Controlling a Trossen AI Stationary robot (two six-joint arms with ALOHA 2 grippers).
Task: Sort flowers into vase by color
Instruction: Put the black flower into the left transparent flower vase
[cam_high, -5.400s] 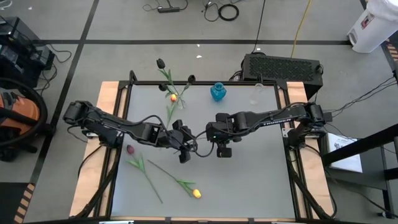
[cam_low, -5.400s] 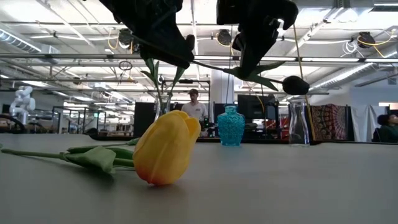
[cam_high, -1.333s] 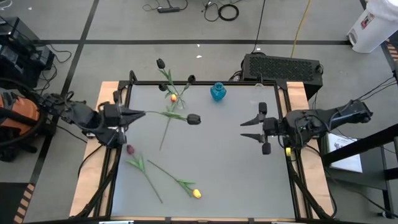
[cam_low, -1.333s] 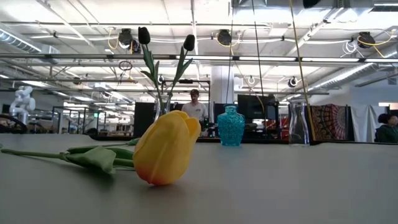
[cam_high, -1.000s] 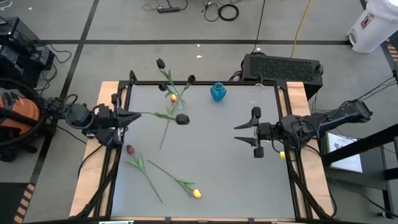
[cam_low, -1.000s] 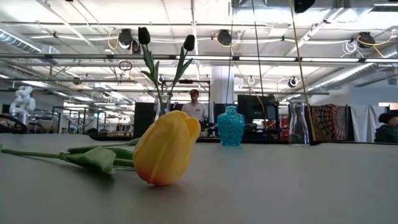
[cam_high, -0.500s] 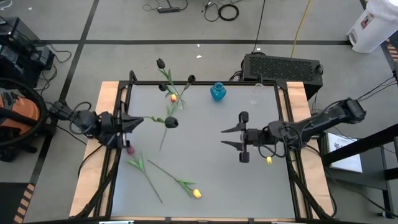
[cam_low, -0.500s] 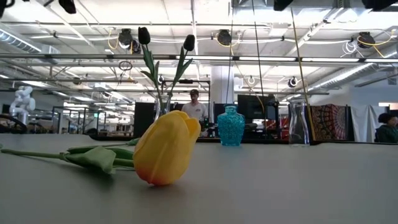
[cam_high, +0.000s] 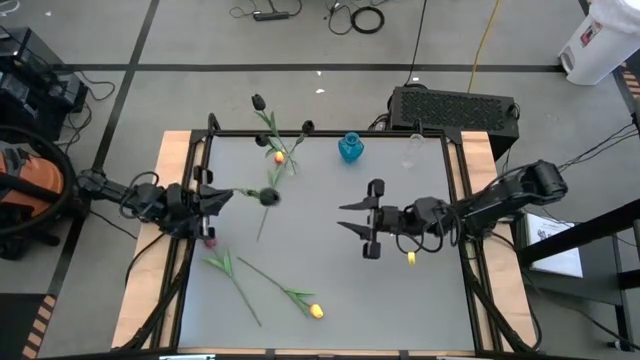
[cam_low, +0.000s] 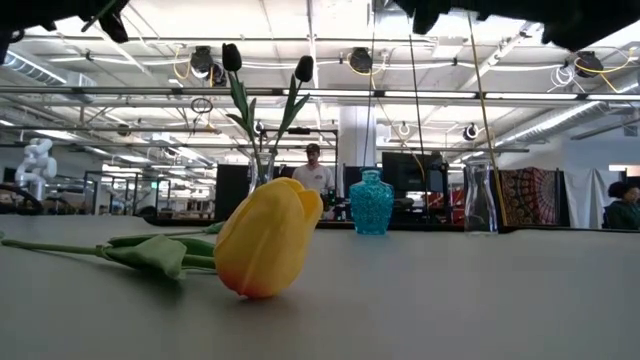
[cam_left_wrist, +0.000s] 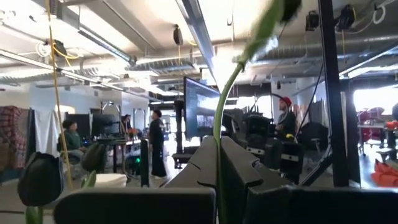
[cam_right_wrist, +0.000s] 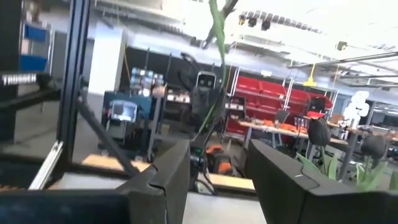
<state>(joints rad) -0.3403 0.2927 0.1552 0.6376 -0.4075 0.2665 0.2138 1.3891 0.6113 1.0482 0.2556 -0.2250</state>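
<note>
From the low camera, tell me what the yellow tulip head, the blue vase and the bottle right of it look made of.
Yellow tulip head: probably soft plastic or foam, given its matte, smoothly shaded, seamless petals.
Blue vase: likely glass, translucent turquoise with a pebbled, glinting surface.
Bottle: clear glass or clear plastic; the room shows through it. Which one cannot be told.

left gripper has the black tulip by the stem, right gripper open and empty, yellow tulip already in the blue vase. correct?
Not quite. The yellow tulip lies on the table, not in the blue vase; the high view shows it. Left gripper does hold the black tulip; right gripper is open and empty.
</note>
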